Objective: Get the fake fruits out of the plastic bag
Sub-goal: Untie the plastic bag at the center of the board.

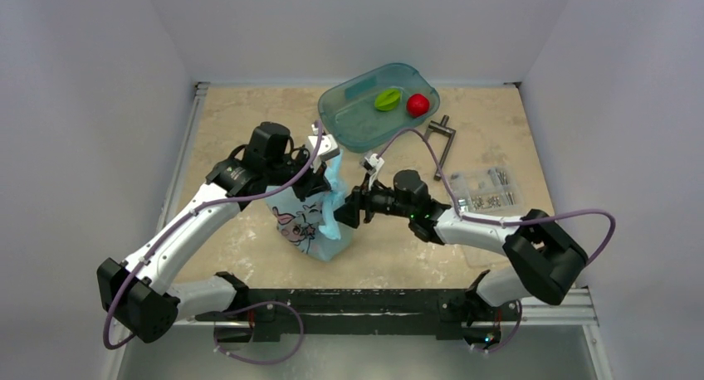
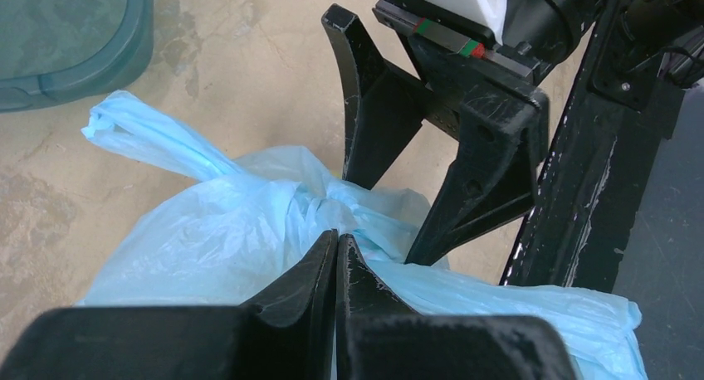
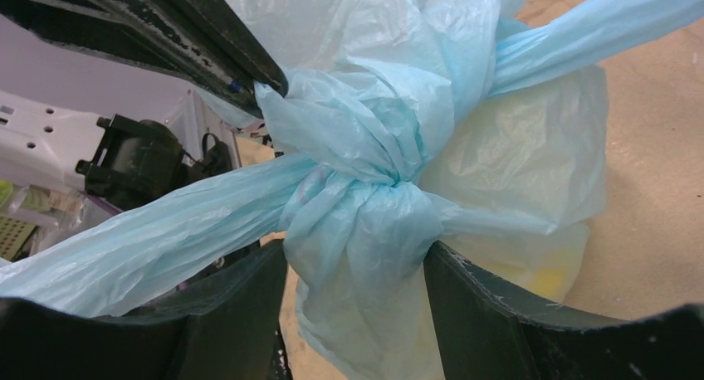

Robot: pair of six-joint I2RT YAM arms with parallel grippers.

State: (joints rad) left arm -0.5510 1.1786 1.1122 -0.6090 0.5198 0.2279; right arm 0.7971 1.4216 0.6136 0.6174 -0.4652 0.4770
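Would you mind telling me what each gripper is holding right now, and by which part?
The left gripper pinches the plastic bag by the film just beside its knot. The right gripper holds nothing: it stands open astride the knot.

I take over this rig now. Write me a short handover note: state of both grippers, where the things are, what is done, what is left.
Left gripper: jaws shut on the light-blue crinkly plastic bag, beside its knot.
Right gripper: jaws open, straddling the knot.
The bag stands on the table, tied. A yellow shape shows through the plastic.
Done: nothing is out yet.
To do: open the knot, take the fruits out.
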